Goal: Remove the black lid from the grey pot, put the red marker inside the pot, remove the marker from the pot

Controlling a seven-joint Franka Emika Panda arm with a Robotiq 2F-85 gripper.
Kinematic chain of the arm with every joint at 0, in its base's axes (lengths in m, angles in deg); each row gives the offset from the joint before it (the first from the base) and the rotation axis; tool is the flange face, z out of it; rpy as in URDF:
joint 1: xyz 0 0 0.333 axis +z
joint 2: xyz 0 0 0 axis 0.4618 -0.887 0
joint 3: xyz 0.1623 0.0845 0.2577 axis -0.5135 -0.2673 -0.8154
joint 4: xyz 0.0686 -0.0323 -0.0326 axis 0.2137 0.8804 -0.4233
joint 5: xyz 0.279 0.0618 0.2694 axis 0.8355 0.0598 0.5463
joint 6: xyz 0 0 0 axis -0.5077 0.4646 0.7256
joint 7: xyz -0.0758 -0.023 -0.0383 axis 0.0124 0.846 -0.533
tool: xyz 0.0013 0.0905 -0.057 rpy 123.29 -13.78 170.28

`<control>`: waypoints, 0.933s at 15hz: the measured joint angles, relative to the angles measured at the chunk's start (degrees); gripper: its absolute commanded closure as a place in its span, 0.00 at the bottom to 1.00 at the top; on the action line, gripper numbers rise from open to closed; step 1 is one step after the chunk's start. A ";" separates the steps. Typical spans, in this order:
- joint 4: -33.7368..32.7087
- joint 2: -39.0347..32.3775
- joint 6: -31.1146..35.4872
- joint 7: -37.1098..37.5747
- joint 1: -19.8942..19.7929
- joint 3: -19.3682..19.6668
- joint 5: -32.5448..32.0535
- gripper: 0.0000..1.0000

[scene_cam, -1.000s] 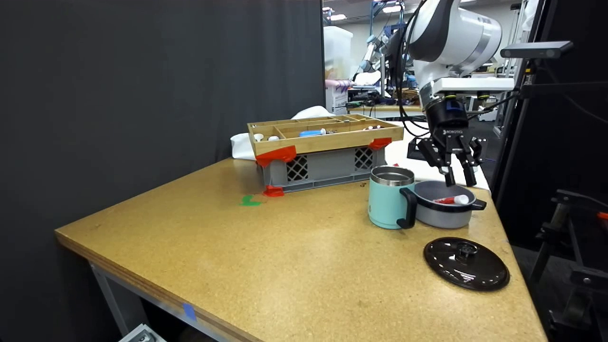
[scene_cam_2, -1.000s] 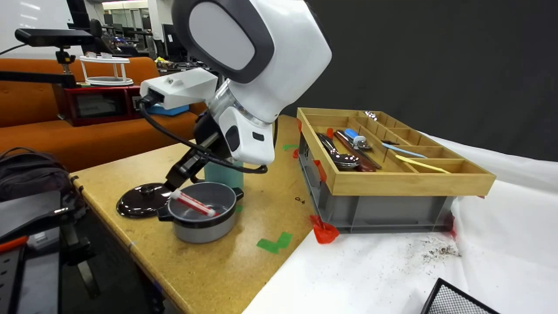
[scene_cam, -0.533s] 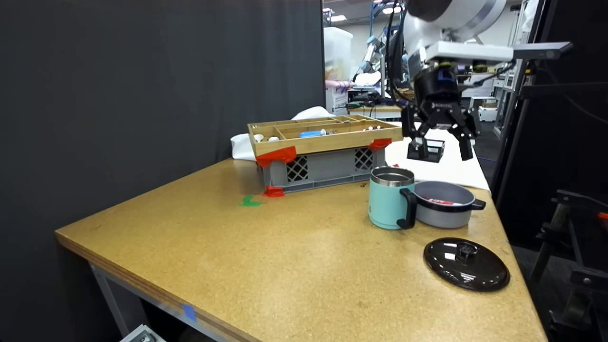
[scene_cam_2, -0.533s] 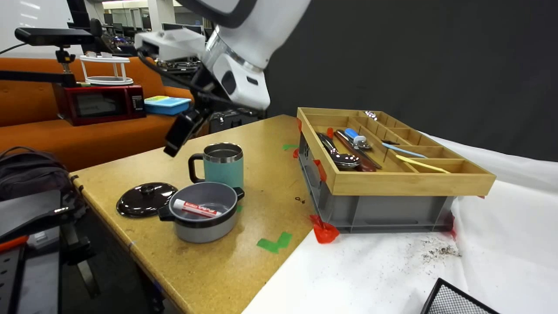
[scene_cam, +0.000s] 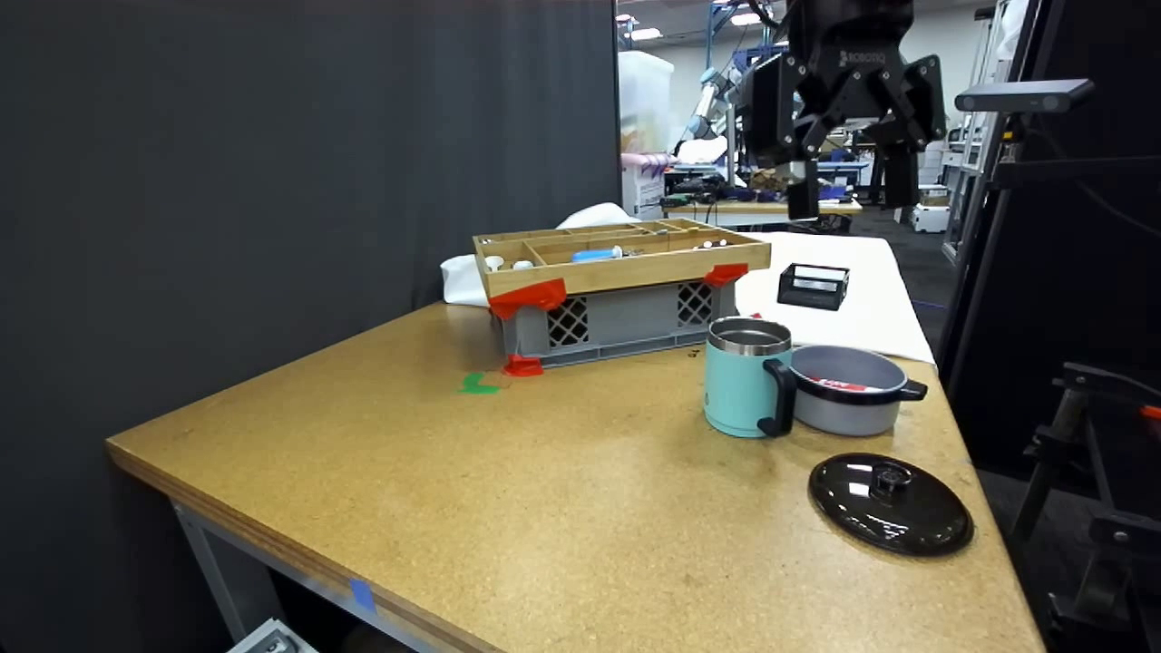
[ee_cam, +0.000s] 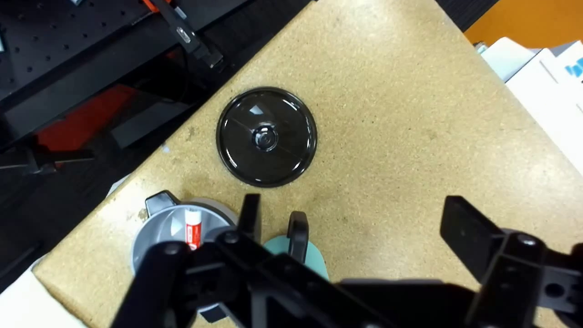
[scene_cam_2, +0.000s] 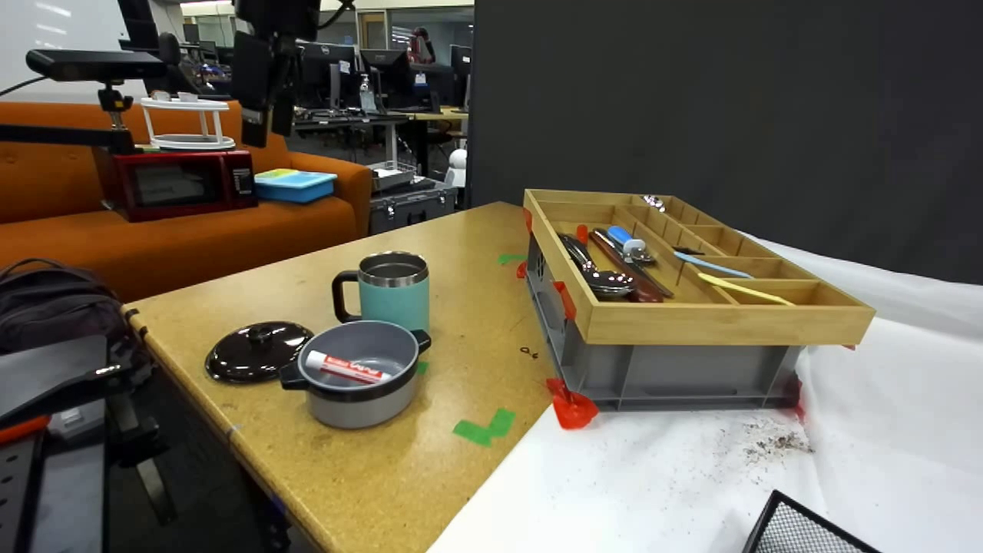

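Note:
The grey pot (scene_cam_2: 361, 412) stands uncovered near the table's edge. Inside it lies the red marker (scene_cam_2: 347, 369), white end toward one handle; in an exterior view the pot's wall (scene_cam: 843, 419) hides much of it. The black lid (scene_cam: 907, 519) rests flat on the table beside the pot, knob up, and the wrist view shows the whole lid (ee_cam: 287, 155). High over the pot and mug, my gripper (scene_cam: 851, 195) is open with nothing between its fingers. In the wrist view one finger (ee_cam: 249, 214) overlaps the pot's side of the picture.
A teal mug (scene_cam: 739, 390) with a black handle stands right beside the pot. A wooden cutlery tray (scene_cam_2: 722, 322) sits on a grey crate (scene_cam_2: 683, 376). A black mesh holder (scene_cam: 814, 287) is on the white sheet behind. The table edge runs close to pot and lid.
My gripper has opened wide and risen well above the pot. The marker, earlier tilted with its white end up at the fingers, has dropped and now lies inside the pot.

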 measured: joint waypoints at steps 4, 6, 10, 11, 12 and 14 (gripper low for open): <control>0.32 0.81 2.69 2.05 0.09 -2.59 -4.18 0.00; 0.83 0.81 4.88 2.06 0.10 -3.14 -4.50 0.00; 2.49 0.81 8.55 2.04 -0.34 -2.57 -4.50 0.00; 2.89 0.81 9.06 2.04 -0.50 -2.31 -4.49 0.00; 3.36 0.82 9.56 2.04 -0.71 -1.90 -4.48 0.00; 4.37 0.75 9.86 1.86 -1.49 -0.69 -4.06 0.00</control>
